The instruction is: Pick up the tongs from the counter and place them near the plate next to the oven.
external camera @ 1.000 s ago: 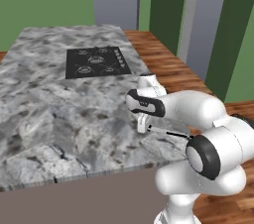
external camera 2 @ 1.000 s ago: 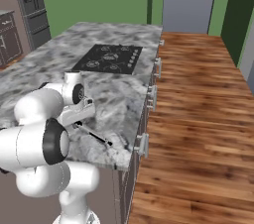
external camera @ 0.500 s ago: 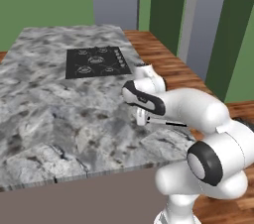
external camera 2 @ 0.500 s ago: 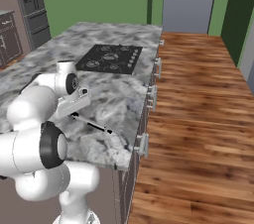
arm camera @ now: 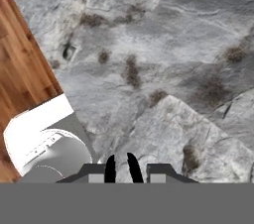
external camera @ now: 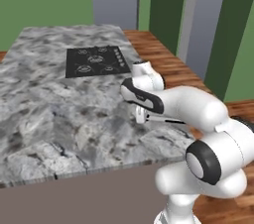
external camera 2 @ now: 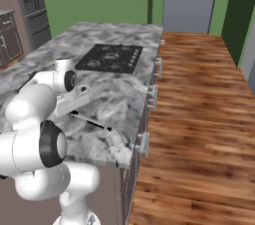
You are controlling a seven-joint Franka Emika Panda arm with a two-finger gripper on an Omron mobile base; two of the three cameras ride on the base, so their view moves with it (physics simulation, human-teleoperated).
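My gripper (external camera: pixel 142 116) (external camera 2: pixel 73 111) hangs just above the near right part of the marbled counter (external camera: pixel 49 99) (external camera 2: pixel 119 89), in front of the black cooktop (external camera: pixel 94 62) (external camera 2: pixel 112 57). It is shut on one end of the tongs (external camera: pixel 167 119) (external camera 2: pixel 93 122), a thin dark rod that sticks out sideways toward the counter's right edge, slightly above the stone. In the hand view the two dark tips of the held tongs stand close together between the grey fingers over bare marble (arm camera: pixel 163 69). The plate and the oven are out of view.
The counter's right side has drawer fronts with metal handles (external camera 2: pixel 149 97). Wood floor (external camera 2: pixel 199 119) (external camera: pixel 168 64) runs along that side. A dark steel appliance (external camera 2: pixel 30 5) and a taupe cabinet (external camera 2: pixel 7 40) stand at the far left. My own forearm (external camera: pixel 193 106) crosses the counter's near right corner.
The hand has swung back from the counter's near edge toward the cooktop and turned, carrying the tongs with it. Their free end now lies further in over the stone.
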